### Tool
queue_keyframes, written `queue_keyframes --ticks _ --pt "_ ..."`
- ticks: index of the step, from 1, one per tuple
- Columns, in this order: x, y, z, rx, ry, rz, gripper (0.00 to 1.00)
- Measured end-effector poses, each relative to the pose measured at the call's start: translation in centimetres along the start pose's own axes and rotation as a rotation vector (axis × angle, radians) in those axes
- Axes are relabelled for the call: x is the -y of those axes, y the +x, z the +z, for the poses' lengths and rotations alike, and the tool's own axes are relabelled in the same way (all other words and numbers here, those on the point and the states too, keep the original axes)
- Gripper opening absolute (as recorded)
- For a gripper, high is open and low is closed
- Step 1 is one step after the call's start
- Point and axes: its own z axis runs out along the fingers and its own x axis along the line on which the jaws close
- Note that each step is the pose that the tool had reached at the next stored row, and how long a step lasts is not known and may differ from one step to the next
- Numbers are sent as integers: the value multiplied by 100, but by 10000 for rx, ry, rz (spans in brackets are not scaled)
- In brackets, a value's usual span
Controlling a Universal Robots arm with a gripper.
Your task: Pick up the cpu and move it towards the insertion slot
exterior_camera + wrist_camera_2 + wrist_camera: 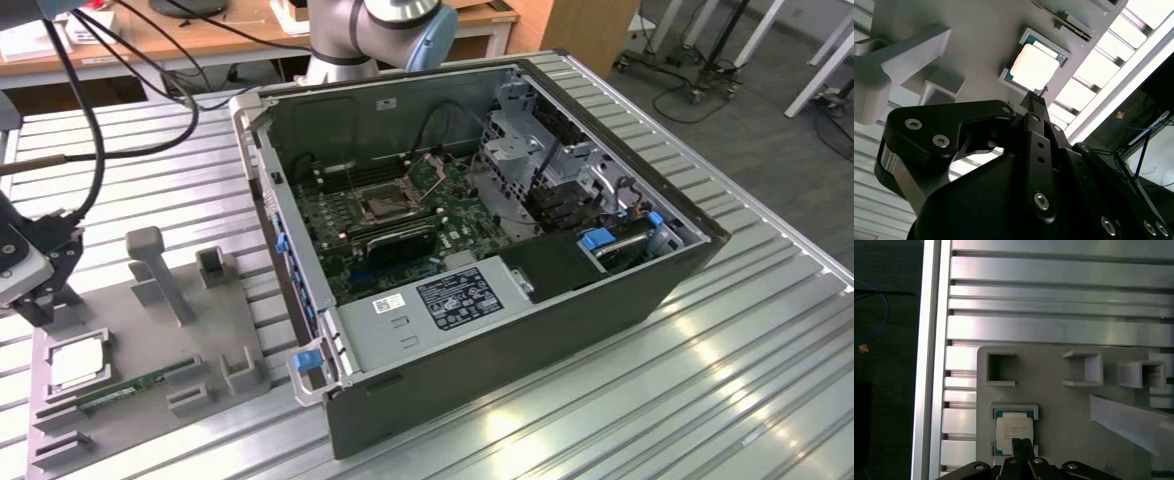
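My gripper [1022, 443] has its two fingers drawn in narrow, pressed together with nothing between them, and in both wrist views the tips sit over one edge of the cpu [1014, 431]; I cannot tell whether they touch it. The cpu lies flat, metal top up, seated in a square nest with raised corner walls on the grey plate [1054, 405]. Near that nest I see three open-sided box pockets [1000, 367] moulded into the plate, and a long slanted rib [1126, 422] beside them. In the exterior view the gripper hangs at the exterior view's left, just over the plate, with two upright posts [150, 265] standing near it and a green memory stick [134, 386] lying in a narrow holder just beside the cpu's nest. The plate rests on a slatted metal table [747, 350]. Right beside it, toward the exterior view's right, an open case [507, 375] lies on its side on the same table. Inside it I make out the green board [461, 240], and the slot [387, 203] sits on that board with its silvery frame and dark centre. A grey power supply [427, 305] with a label fills the case's near corner, and a metal drive cage [534, 150] stands at the far side.
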Motion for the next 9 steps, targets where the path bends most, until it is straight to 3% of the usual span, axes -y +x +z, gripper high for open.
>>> queue_keyframes --ticks 9 --pt "34 1 66 0 0 1 11"
